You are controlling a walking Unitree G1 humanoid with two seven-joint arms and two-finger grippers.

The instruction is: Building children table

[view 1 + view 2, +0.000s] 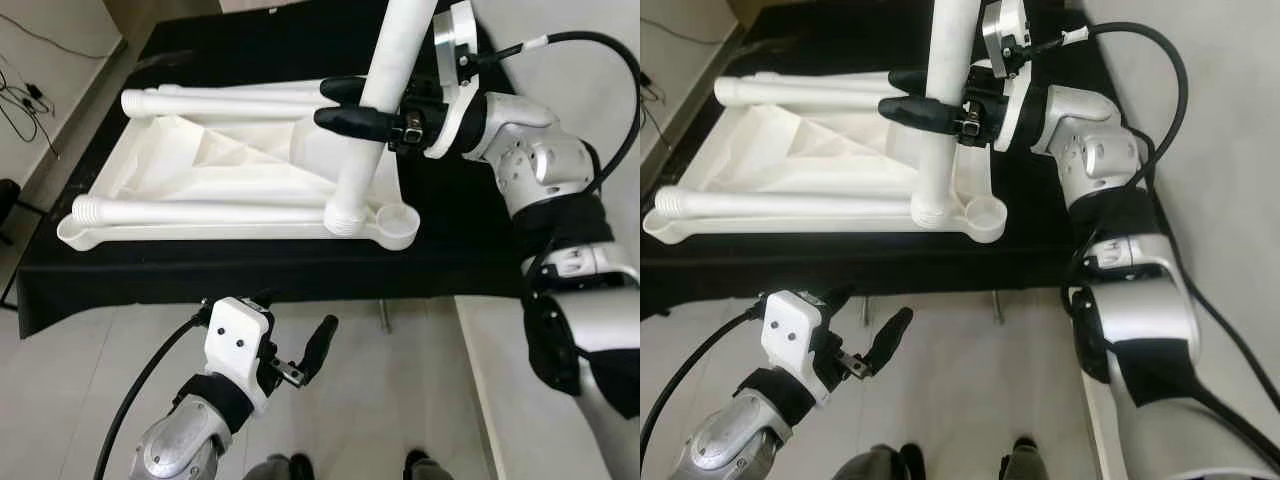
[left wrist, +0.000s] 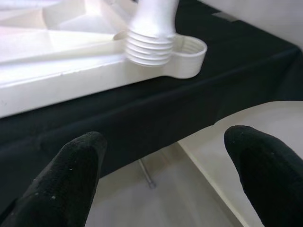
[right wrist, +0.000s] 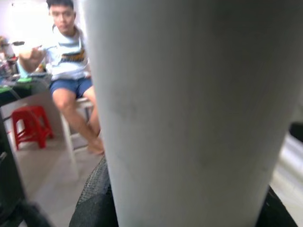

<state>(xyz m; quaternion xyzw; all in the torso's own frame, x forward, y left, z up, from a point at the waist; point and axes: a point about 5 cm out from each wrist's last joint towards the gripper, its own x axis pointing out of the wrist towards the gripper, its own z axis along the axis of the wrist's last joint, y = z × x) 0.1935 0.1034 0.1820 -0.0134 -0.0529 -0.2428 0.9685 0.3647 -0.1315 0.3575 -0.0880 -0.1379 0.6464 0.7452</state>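
I saw my left end effector [image 1: 296,338] hanging open over the floor, just off the black-draped worktop's [image 1: 250,265] near edge. The upturned white plastic children's tabletop [image 1: 215,170] lay along that edge. My right end effector [image 1: 340,105] gripped a white plastic table leg [image 1: 375,110] upright, its threaded base beside the near-right corner socket [image 1: 398,217].

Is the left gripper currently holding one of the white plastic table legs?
No, the left gripper hangs open over the floor, while the right gripper clamps the upright white plastic table leg.
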